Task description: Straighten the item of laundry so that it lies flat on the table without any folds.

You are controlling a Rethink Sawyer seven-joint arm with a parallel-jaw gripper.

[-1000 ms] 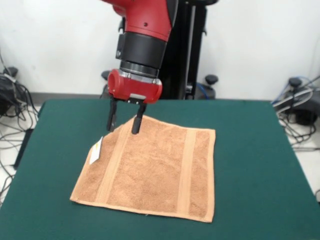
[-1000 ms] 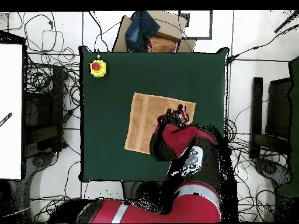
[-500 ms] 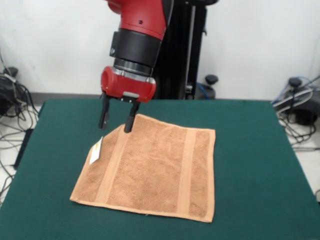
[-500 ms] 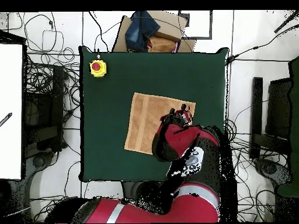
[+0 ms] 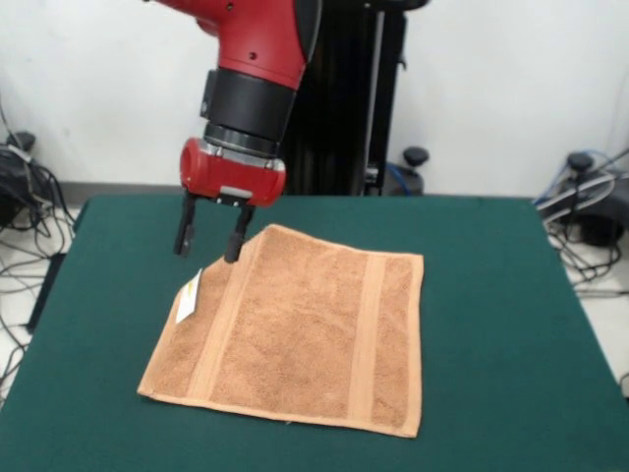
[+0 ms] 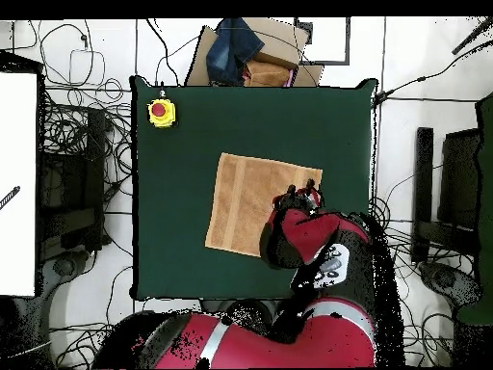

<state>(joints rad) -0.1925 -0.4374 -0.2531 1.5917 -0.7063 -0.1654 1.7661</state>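
1. Looks like a robotics lab: red and black industrial arm (image 5: 251, 69) on a black pedestal (image 5: 359, 98) behind a dark green felt-topped table (image 5: 491, 295).
2. Tangled black cables (image 6: 82, 135) strewn across the pale floor on every side.
3. Yellow box with a red emergency-stop button (image 6: 161, 112) on one table corner.
4. Bare white wall (image 5: 491, 88) behind.

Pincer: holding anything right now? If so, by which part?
Nothing held. The pincer is open, its fingers apart at the towel's far corner by the white tag, with no cloth between them.
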